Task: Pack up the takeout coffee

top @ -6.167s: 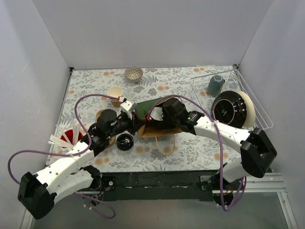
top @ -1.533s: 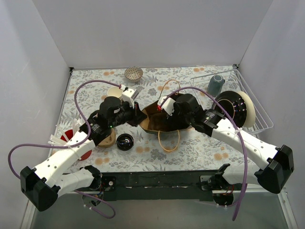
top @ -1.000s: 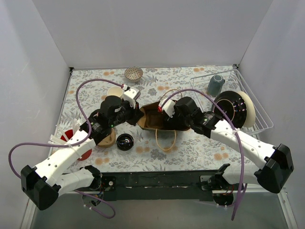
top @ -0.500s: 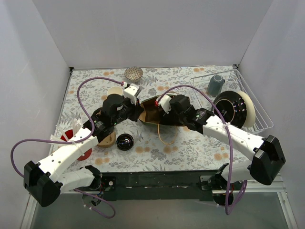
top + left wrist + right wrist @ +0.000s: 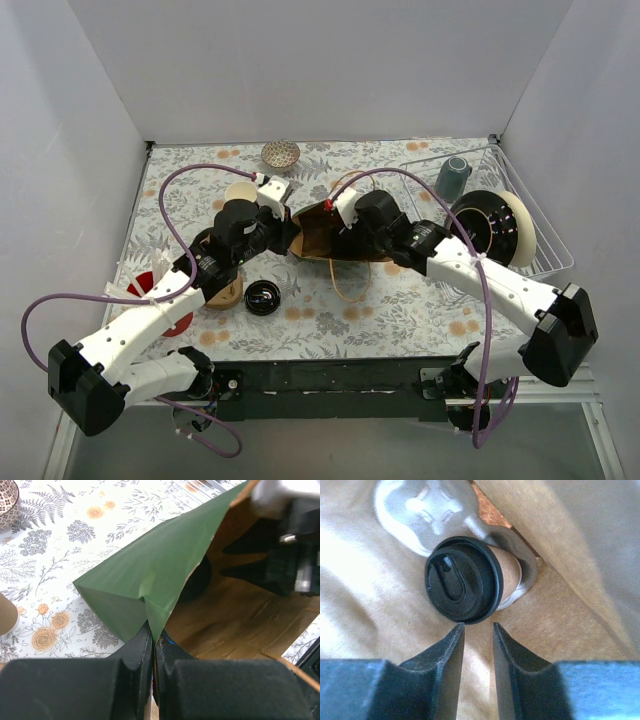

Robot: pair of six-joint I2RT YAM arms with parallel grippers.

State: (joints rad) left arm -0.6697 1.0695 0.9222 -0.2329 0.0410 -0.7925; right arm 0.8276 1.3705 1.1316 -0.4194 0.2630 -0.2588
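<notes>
The green paper bag (image 5: 150, 575) lies on its side on the floral table (image 5: 420, 310), mouth open, its brown interior holding the takeout coffee (image 5: 465, 580), which lies tipped over with its black lid facing the mouth. The left gripper (image 5: 151, 642) is clenched on the bag's rim fold. The right gripper (image 5: 475, 635), inside the bag, has released, jaws slightly parted just short of the cup
</notes>
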